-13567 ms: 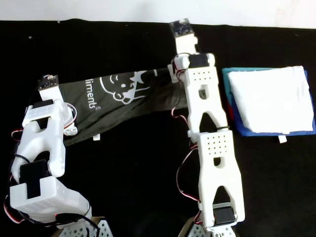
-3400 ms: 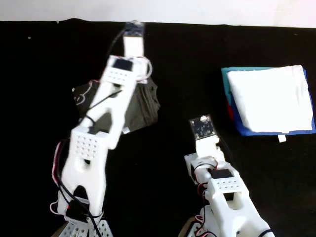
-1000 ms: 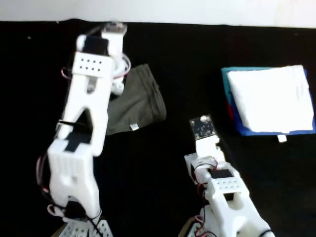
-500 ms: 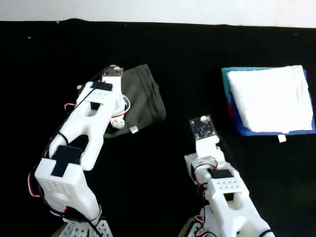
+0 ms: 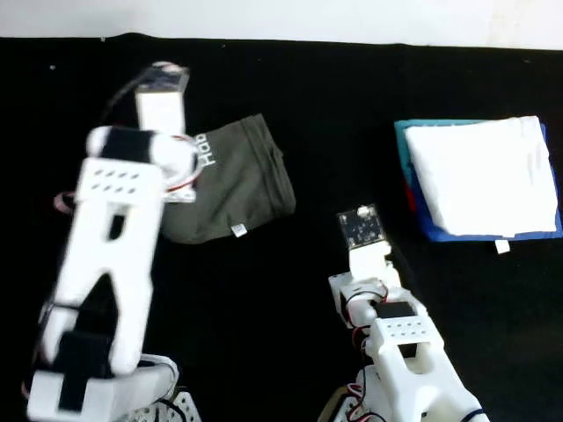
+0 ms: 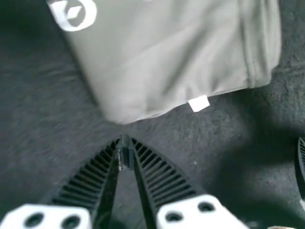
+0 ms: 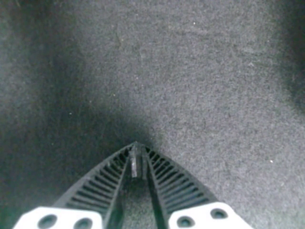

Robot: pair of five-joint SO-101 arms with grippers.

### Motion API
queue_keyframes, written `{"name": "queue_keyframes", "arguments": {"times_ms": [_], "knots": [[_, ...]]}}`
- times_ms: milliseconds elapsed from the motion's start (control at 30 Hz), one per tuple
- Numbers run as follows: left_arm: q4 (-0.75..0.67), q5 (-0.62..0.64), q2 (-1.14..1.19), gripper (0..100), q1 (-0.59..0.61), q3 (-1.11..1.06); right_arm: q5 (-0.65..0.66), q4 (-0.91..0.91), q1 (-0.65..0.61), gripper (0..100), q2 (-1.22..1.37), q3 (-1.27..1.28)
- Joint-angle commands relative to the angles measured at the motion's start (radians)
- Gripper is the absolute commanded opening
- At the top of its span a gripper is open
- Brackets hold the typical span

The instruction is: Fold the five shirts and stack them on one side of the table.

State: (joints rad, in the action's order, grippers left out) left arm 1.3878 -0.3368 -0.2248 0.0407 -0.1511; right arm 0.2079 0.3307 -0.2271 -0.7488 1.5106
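**Last Shirt Folded, Waiting to Join the Stack**

The dark grey-green folded cotton shirt (image 5: 237,180) lies on the black felt-covered table (image 5: 308,88), left of centre. It is well apart from the pile of folded shirts (image 5: 479,171) at the right side, which has a white shirt on top and blue, teal and red edges showing beneath. Counting those layers, this looks like shirt 5 of 5.

The left gripper (image 6: 125,153) hangs over bare felt just beside the shirt's folded edge, near the small white tag (image 6: 198,103). Its fingers are pressed together and hold nothing. The right gripper (image 7: 137,162) is also pressed together and empty, above bare felt near the robot's base.

The step in hand appears to be moving the bundle across to the pile. To do it well, the right gripper should:

- Spread its fingers first and slide 1 finger under the edge.
- Pinch every layer, close to the middle of that edge, because a bite on the top layer alone would likely peel the fold open.
- Lift low, carry steadily, and lay the bundle squarely on the white shirt.

The left gripper could take the far side if the cloth sags.
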Motion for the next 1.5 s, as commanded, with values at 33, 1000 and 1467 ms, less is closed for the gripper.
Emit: {"name": "queue_keyframes", "arguments": {"times_ms": [33, 1000, 1467], "knots": [[0.011, -0.003, -0.113, 1, 0.128, -0.113, -0.006, -0.008, 0.013, 0.9, -0.019, -0.004], [-0.675, 0.003, -0.119, 1, 0.461, -0.914, -0.127, 0.670, -0.186, 21.6, 0.661, -1.391], [-0.678, 0.003, -0.117, 1, 0.460, -0.914, -0.405, 1.139, -0.357, 32.2, 1.489, -2.529]]}}
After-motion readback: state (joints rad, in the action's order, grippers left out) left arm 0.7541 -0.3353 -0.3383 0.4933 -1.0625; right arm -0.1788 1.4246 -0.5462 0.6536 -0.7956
